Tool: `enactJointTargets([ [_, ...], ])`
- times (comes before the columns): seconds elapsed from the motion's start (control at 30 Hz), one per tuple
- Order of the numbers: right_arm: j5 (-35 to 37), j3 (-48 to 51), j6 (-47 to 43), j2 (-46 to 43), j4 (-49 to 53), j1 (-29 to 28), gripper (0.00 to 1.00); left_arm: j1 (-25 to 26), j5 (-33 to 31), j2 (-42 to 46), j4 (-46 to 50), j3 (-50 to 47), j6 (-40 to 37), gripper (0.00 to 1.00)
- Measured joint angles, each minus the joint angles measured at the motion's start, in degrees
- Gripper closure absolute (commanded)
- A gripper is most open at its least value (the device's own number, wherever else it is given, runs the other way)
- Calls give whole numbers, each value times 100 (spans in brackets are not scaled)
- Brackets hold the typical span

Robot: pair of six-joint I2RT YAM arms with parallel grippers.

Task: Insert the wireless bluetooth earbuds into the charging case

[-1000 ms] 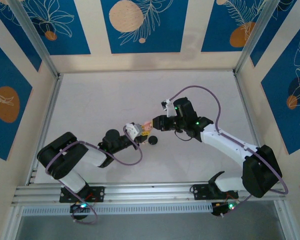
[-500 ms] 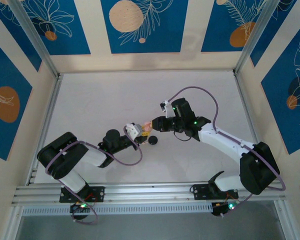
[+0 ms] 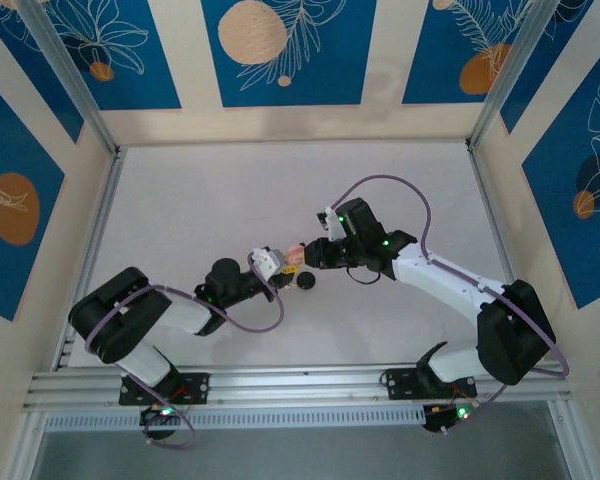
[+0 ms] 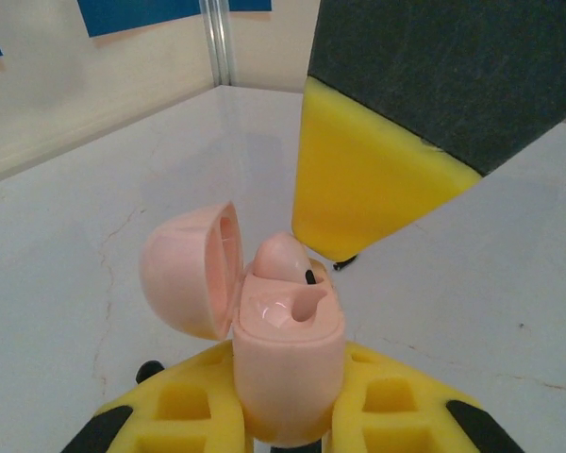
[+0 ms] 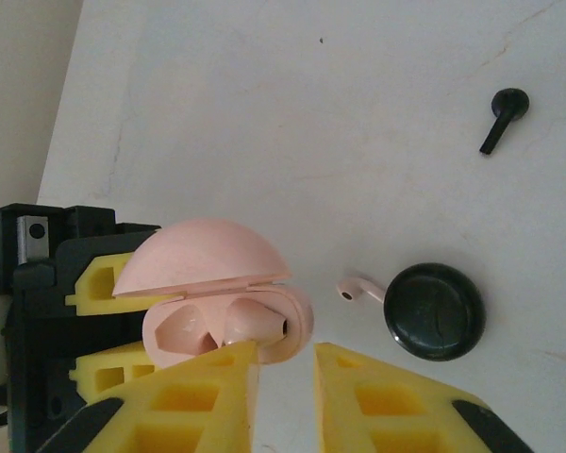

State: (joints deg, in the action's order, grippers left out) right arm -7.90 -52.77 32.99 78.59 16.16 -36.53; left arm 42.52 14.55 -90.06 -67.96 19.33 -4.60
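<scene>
Pink earbud (image 4: 281, 257) in open pink case (image 4: 288, 363) — left pincer (image 4: 288, 420) clamping case.

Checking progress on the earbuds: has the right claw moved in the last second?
Yes, slightly. In the top view the right claw has shifted down and a bit nearer the black case, which has stayed put.

Soft, even light falls from above in the overhead view. The white table (image 3: 230, 200) reads bright and flat, with only faint shadows beneath the arms (image 3: 440, 280). In the left wrist view the pink case (image 4: 288, 349) is sharp, with a glossy highlight in its well, while the far wall (image 4: 75, 94) goes soft. In the right wrist view the black case (image 5: 434, 311) carries a dull sheen, and the table looks slightly washed out.
</scene>
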Motion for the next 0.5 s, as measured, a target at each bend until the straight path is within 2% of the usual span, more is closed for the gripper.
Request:
enactJointTargets([
  [0.23, -33, 0, -4, -343, 24, 76, 70, 0, 2, 120, -17, 0, -46, 89],
  [0.5, -164, -155, -4, -424, 7, 168, 74, 0, 4, 151, -17, 0, -46, 89],
])
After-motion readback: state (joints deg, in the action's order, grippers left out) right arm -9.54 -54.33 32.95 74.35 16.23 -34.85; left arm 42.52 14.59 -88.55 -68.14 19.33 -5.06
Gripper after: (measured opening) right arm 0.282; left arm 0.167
